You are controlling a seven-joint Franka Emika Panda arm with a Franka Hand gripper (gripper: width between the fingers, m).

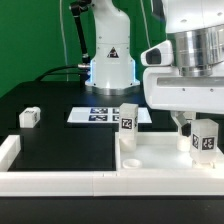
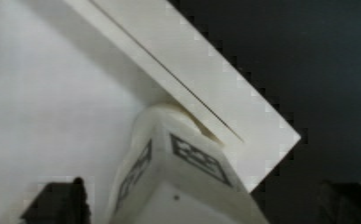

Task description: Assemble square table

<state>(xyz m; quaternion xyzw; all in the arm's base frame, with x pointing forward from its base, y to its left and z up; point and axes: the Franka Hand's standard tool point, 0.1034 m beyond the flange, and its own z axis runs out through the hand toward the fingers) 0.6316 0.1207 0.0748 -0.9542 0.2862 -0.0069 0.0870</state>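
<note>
The wall (image 1: 55, 182) runs along the table edge, nearer the camera than the fingers. The slab (image 1: 160, 155) lies flat right under the gripper (image 2: 198, 205). The marker board (image 1: 100, 115) lies beyond, to the exterior view's left of the fingers. A leg (image 1: 206, 141) stands upright on the slab between the fingers (image 2: 56, 203), which are spread with a gap on either side, gripping nothing. A second leg (image 1: 128, 118) stands to their left in the exterior view, and a third leg (image 1: 29, 117) lies well apart, further left.

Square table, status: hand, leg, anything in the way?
Hand open, straddling upright leg on tabletop. Second leg upright on tabletop, exterior view's left, apart from hand. Nothing blocking seen.
</note>
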